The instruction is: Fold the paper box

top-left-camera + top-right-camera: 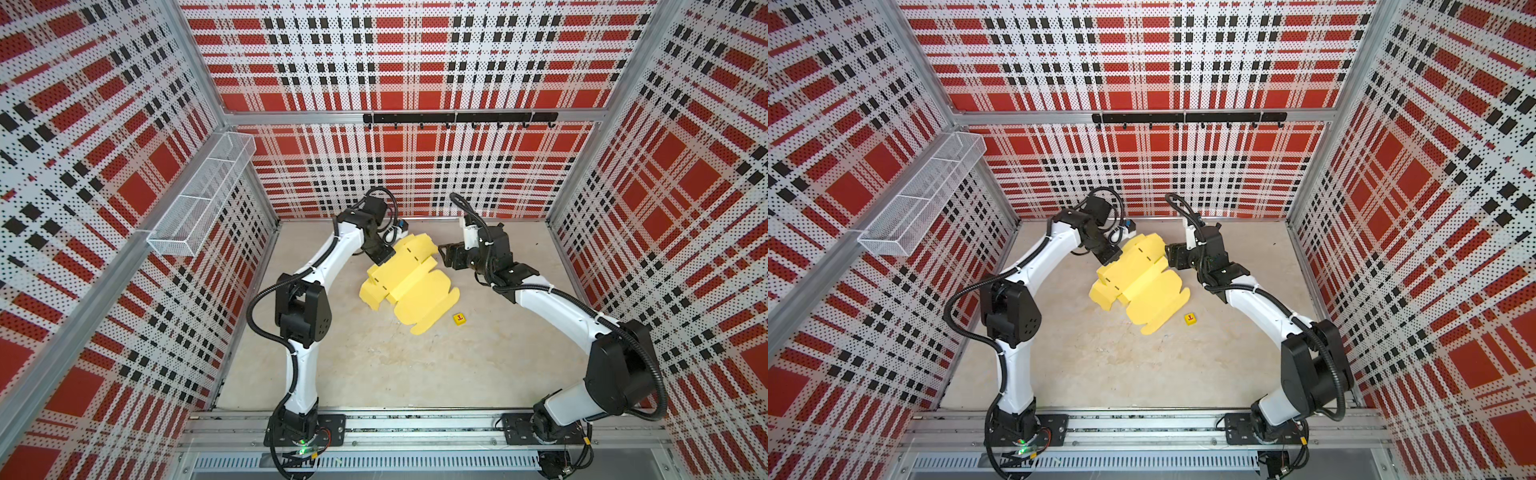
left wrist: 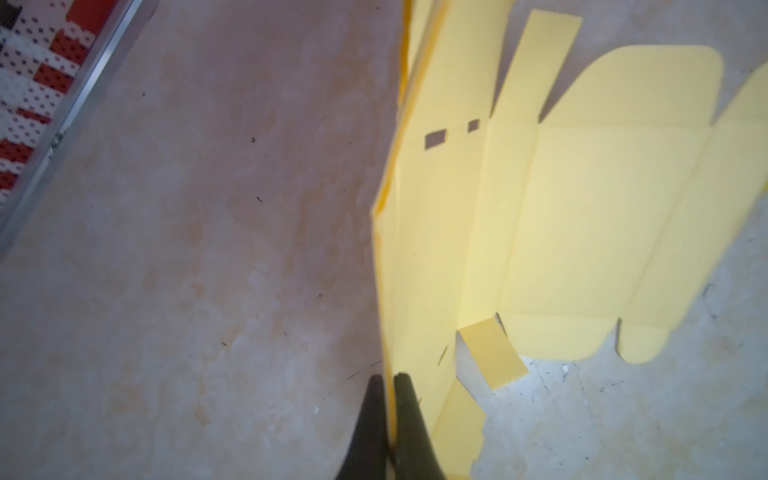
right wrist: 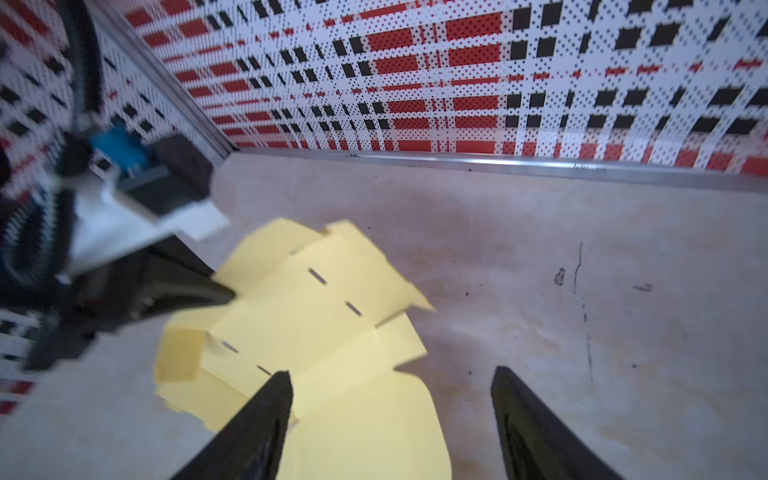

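Left tool (image 2: pixel 389 379) pinches paper box (image 2: pixel 582 216) edge; right tool (image 3: pixel 390 376) spread, empty; underside hidden.

Both top views sit high over the front rail (image 1: pixel 415 428), almost side by side. They look steeply down and forward toward the plaid back wall (image 1: pixel 415 62). From far off, both take in the whole surface (image 1: pixel 415 374), both arms and the paper box (image 1: pixel 409 276). The left wrist view rides close behind the left tool (image 2: pixel 390 380) and looks along its fingers down at the surface, with the paper box right before the lens. The right wrist view looks past the right tool (image 3: pixel 390 382) toward the back wall, from a little farther off. All four views share the paper box and the surface around it.
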Action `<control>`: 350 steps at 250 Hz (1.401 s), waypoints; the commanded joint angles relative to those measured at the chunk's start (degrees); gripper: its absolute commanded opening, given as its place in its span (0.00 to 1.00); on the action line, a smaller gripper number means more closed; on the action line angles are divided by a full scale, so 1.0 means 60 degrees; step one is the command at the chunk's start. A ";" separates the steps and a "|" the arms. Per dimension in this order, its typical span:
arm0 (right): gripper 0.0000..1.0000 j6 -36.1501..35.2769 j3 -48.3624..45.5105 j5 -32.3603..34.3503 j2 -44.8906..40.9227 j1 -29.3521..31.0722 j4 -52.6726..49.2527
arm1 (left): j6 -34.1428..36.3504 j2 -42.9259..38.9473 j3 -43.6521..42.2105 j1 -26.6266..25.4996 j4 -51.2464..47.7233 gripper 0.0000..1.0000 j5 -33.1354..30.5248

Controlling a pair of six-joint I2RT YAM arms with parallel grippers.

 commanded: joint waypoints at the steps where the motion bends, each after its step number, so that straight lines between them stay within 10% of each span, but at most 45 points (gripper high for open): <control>1: 0.72 0.3355 0.0463 -0.1659 0.0225 -0.0419 -0.1134 | 0.1338 0.0417 0.0893 -0.0250 -0.0206 0.05 -0.1447; 148: 0.63 1.1927 -0.0170 -0.4633 0.1339 -0.1312 0.2331 | 0.3037 0.0640 0.0623 -0.1138 0.1836 0.00 -0.2908; 350: 0.58 1.3784 0.0690 -0.3031 0.2999 -0.0852 0.2235 | 0.3378 0.0075 -0.0896 -0.1198 0.3095 0.03 -0.2112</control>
